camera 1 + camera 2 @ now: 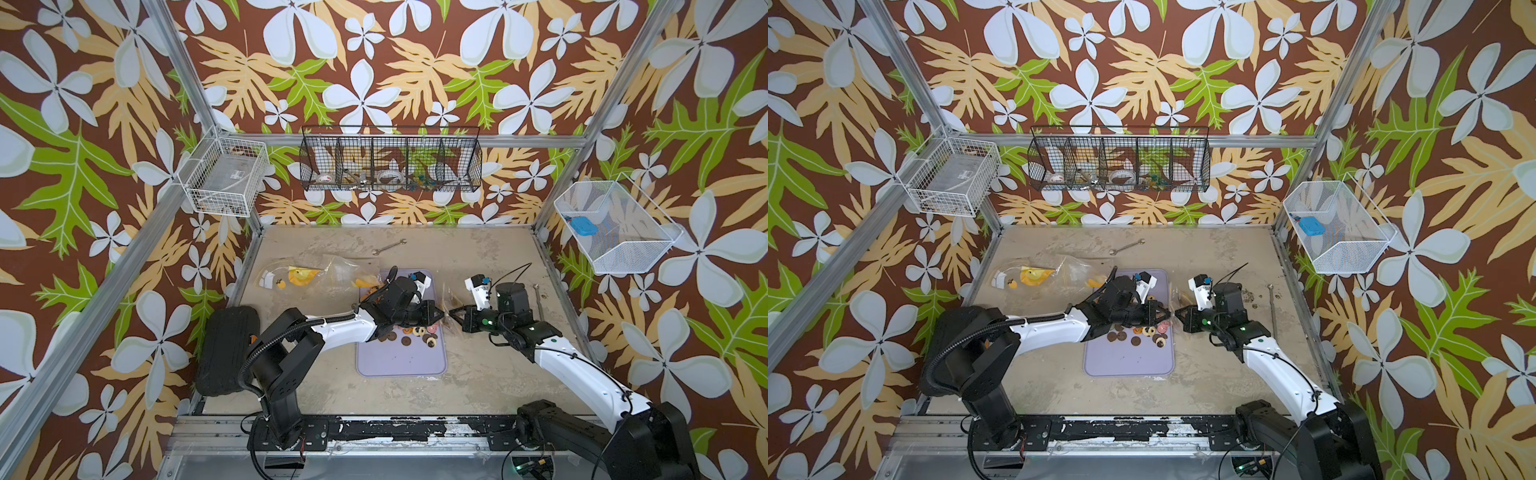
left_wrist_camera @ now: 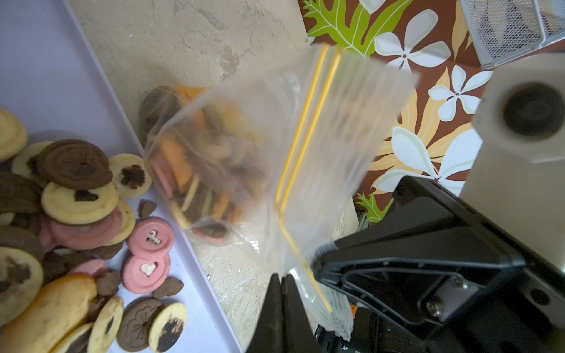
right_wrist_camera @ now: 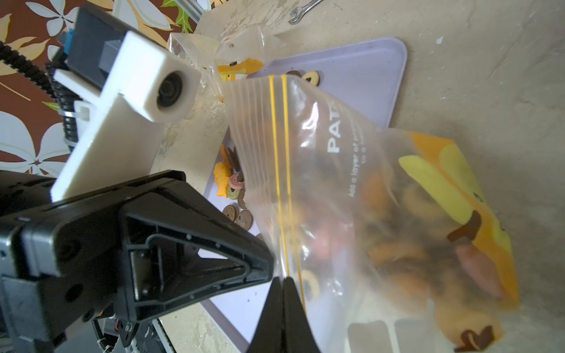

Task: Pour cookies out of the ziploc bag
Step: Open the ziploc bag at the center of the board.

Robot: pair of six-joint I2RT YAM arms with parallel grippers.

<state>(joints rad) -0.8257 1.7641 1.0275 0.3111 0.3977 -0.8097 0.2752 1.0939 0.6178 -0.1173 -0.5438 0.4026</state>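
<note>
Below, scuffed beige tabletop; around it, leafy floral wallpaper.

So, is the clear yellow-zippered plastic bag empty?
No, the clear yellow-zippered plastic bag holds a clump of small round cookies.

Top views: you get only a clear sliver of the ziploc bag past the end of the left arm, and its contents are unreadable. That arm covers much of the far end of the tray and part of the cookies. Items in the black wire basket are too small for you to name.

Left wrist view: cookies inside the bag are smeared by blur, so you can't count them. The tray pile is cut off at the frame edge. You cannot tell whether film sits between the closed fingers of the left gripper.

Right wrist view: the bag runs off the frame. Its print reads "PAT" and, smaller, "Add a layer of"; the rest is blurred.
</note>
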